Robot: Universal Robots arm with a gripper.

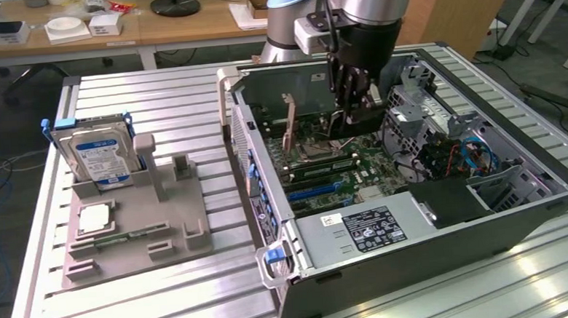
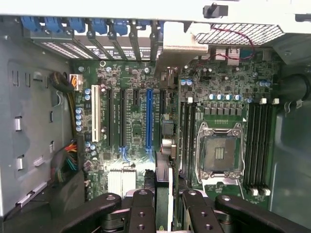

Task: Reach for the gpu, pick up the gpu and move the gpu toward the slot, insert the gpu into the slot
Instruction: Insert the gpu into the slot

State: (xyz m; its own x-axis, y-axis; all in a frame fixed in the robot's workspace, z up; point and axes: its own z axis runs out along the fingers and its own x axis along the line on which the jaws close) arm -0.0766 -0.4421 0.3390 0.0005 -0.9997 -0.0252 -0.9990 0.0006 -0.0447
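The thin, flat dark circuit card, the gpu (image 1: 354, 124), stood on edge inside the open black computer case (image 1: 445, 252), above centre and a little to the exterior view's right. It was low over the green motherboard (image 1: 363, 171). In the wrist view it ran edge-on just beside the long blue card slot (image 2: 149, 121), with its pale metal end bracket (image 2: 177, 48) near the case's rear wall. Whether its lower edge had entered a slot could not be told.

The card looked light and stiff but fragile. It probably tolerates a firm pinch across its two flat faces near the upper edge, clear of the contact strip, and would likely bind or flex if tilted.

The black two-fingered gripper (image 1: 357, 100) held it that way. Its fingers (image 2: 144, 209) were drawn in almost fully, one on each face, with the card clamped between them and nothing else touched.

Well apart, on the exterior view's left, the blue-labelled silver hard drive (image 1: 99, 158) stood in a grey plastic fixture (image 1: 176, 230).
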